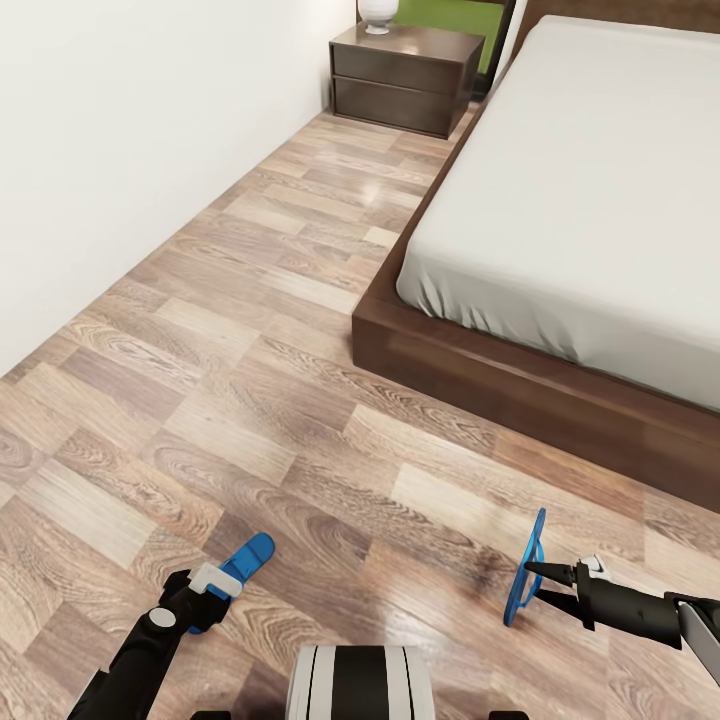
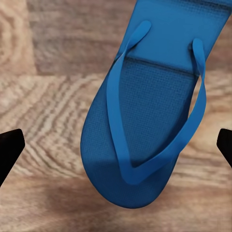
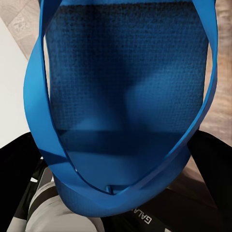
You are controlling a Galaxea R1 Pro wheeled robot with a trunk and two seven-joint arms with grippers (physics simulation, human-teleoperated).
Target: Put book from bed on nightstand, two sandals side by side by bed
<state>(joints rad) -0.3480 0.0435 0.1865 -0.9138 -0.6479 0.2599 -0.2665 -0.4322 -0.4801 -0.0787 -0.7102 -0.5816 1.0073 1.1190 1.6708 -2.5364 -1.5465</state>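
One blue sandal [image 1: 251, 553] lies flat on the wood floor, strap side up [image 2: 145, 121]. My left gripper [image 1: 213, 588] hovers right above it, open, its black fingertips [image 2: 9, 145] spread wide on either side and not touching. The other sandal [image 1: 537, 535] stands on edge just above the floor, with my right gripper [image 1: 530, 572] shut on it; in the right wrist view its sole [image 3: 125, 96] and straps sit between the dark fingers [image 3: 215, 164]. The bed [image 1: 580, 190] is ahead on the right, the nightstand [image 1: 405, 65] at its head. The book is out of view.
A white wall [image 1: 120, 150] runs along the left, leaving a floor strip [image 1: 280, 260] between it and the bed's dark frame [image 1: 480, 375]. A white vase-like object [image 1: 378, 14] stands on the nightstand. My own base [image 1: 360, 682] shows at the bottom.
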